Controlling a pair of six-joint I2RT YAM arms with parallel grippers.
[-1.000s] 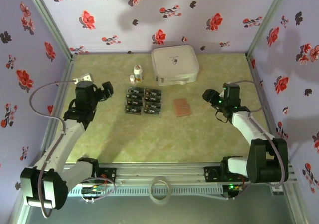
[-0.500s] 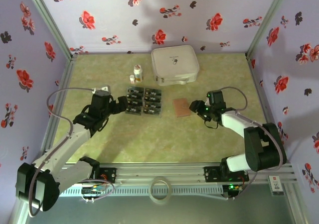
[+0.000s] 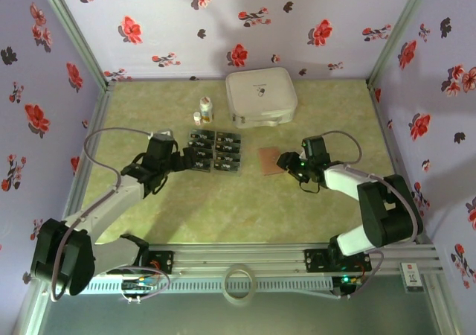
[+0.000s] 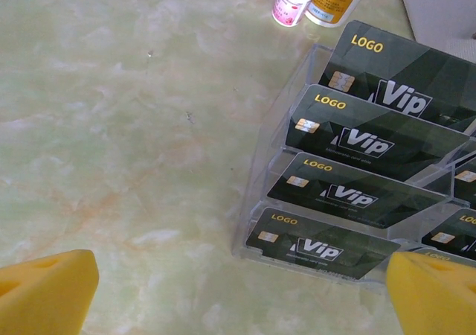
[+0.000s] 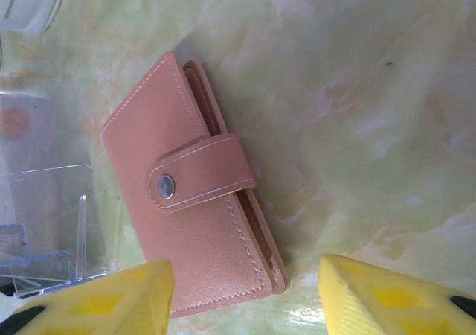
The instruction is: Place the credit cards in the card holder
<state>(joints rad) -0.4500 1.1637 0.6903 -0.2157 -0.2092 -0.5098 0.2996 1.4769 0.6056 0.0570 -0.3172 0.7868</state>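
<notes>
**Left to right.** Left end effector: jaws at full width, nothing between them, just left of the clear tiered rack near the centre of the table. The rack holds the credit cards, which are black with a chip at left, gold "LOGO" and white "Vip", stepped in two columns. Toward the back edge stand two small bottles and a closed white case. Right of the rack lies the card holder: flat, pinkish-brown, pale stitching, folded shut, strap snapped. Right end effector: jaws partly wide, straddling the holder's near end; whether they touch it cannot be told.
</notes>
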